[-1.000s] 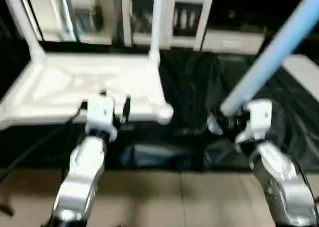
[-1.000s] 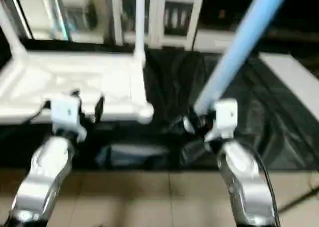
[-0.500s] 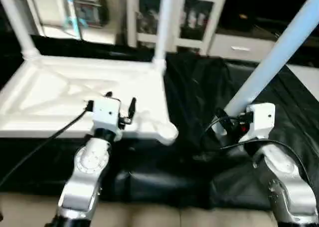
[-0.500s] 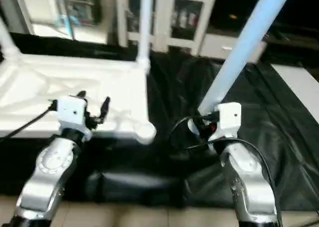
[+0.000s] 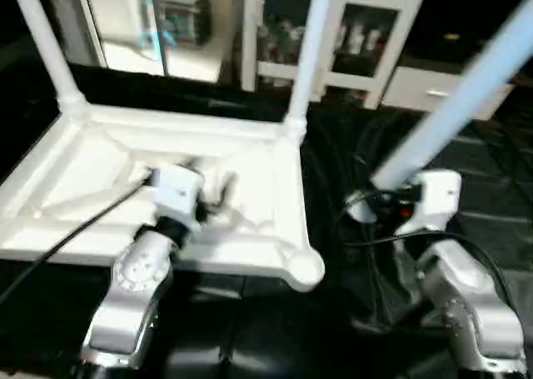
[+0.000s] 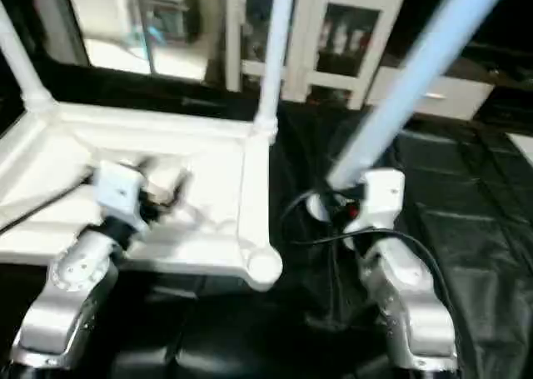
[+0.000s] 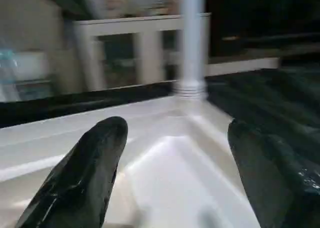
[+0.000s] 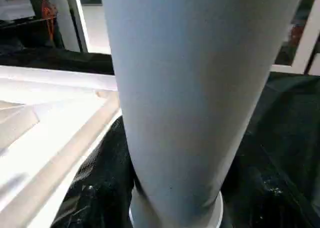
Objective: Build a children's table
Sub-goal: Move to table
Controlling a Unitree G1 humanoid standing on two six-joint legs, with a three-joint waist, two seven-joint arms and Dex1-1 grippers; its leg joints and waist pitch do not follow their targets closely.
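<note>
Far-left leg (image 5: 46,50): white tube, upright in the back-left corner socket of the table top, rising past the upper edge of the head view.
Table top (image 5: 92,154): white plastic, lying upside down on the black cover, ribbed X-braced underside facing up; occupies the left half of the scene.
Left gripper (image 7: 175,153): over the underside of the table top, near its front edge; 2 black fingers (image 7: 85,173) spread wide, nothing between them; pointed toward the back-right corner.
Left forearm (image 5: 137,287): silver, reaching up from the lower edge; black cable trailing off to the left.
Back-right leg (image 5: 308,54): white tube, upright in the back-right corner socket, in front of the cabinet.
Front-right socket (image 5: 306,271): round, at the near right corner of the table top, no leg in it.
Cabinet (image 5: 366,29): white, glass doors, behind the bench at the back of the room.
Black cover (image 6: 466,221): wrinkled dark sheet beneath the table top and to its right.
Loose leg (image 5: 466,87): long pale tube, tilted, upper end leaning up and to the right, lower end at the right gripper; apart from the table top, to its right.
Right gripper (image 5: 387,200): pinching the lower end of the loose leg, above the black cover.
Right forearm (image 5: 462,304): silver, at the lower right, black cable looped beside it.
</note>
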